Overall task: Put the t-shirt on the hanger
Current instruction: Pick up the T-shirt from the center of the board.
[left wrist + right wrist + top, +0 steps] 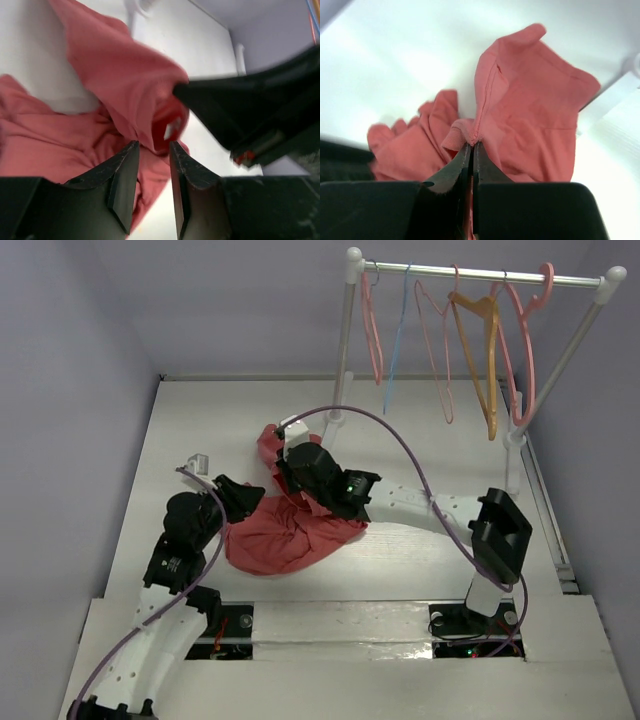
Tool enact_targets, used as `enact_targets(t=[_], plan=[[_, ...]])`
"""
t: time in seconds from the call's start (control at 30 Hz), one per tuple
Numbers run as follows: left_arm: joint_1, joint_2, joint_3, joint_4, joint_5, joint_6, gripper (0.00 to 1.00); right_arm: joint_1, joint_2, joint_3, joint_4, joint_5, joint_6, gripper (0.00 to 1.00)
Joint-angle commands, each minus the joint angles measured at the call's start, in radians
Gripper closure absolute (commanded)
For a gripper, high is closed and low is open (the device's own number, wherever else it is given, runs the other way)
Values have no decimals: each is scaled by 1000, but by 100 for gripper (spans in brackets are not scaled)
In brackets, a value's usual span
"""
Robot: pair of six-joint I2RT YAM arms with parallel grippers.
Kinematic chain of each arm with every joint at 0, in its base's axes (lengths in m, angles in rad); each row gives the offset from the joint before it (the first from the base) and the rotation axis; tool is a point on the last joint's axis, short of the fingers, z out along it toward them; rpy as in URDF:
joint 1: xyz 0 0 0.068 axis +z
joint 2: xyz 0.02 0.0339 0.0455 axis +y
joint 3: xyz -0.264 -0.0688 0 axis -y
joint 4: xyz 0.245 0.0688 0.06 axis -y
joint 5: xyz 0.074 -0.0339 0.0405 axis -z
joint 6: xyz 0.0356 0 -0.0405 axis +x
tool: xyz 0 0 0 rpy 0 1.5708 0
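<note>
Jaws of right gripper (471,150) pinch one t-shirt (535,115).

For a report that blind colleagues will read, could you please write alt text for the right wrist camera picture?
The right pincer is shut on a seam of the salmon-red t-shirt, pinching up a ridge of cloth at its tips. The rest of the shirt spreads in crumpled folds over the white table.
</note>
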Motion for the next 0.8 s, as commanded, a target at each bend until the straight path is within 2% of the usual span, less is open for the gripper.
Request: enact_targets(t=[0.0, 0.13, 0.17, 0.27, 0.5, 0.57, 0.7, 0.77], plan=[[-90, 13, -17, 107, 4, -12, 73, -9, -55, -18, 9, 28, 108, 100], [-192, 46, -59, 171, -39, -31, 63, -19, -91, -32, 10, 20, 137, 100], [-209, 66, -67, 187, -57, -34, 57, -19, -94, -34, 6, 19, 142, 100], [-267, 135, -70, 239, -100, -35, 51, -19, -112, -38, 6, 14, 160, 100], [-315, 257, -37, 310, -253, -31, 51, -19, -160, -63, 8, 8, 181, 100], [-315, 273, -26, 291, -318, -38, 58, -19, -174, -75, 13, 11, 181, 100], [-315, 307, -29, 313, -312, -43, 58, -19, -203, -95, 22, 7, 181, 100], [-315, 330, -41, 377, -274, -46, 54, -19, -212, -101, 22, 0, 181, 100]])
